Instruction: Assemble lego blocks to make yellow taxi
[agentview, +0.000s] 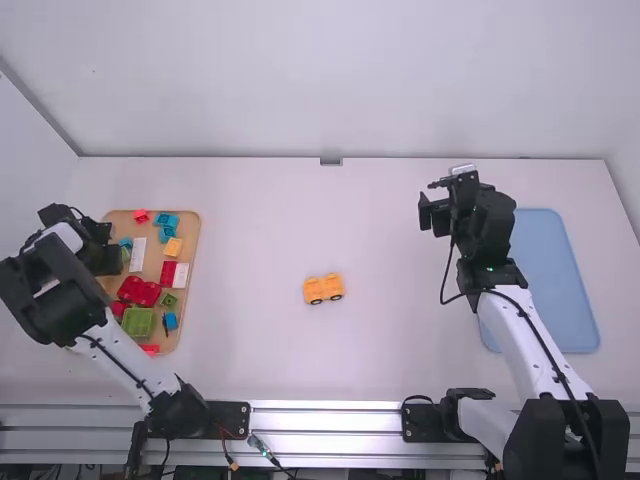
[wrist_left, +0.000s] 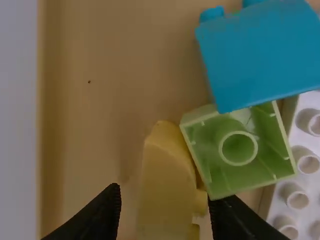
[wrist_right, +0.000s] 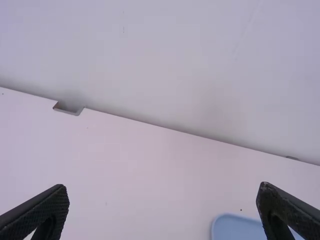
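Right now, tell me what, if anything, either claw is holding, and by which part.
Nothing is held. The left claw is open over a yellow block, a gap showing beside it; the right claw is open with nothing in it.

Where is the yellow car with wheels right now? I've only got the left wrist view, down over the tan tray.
Observer: In the high view, the yellow car is on the table, between the two arms.
Operator: Is the right gripper holding anything?
Observer: No, in the right wrist view the right gripper is open, with nothing between its fingers.
Operator: Any yellow piece in the tray besides the one I see?
Observer: Yes, the high view shows a yellow block in the tan tray, between a blue block and a red block.
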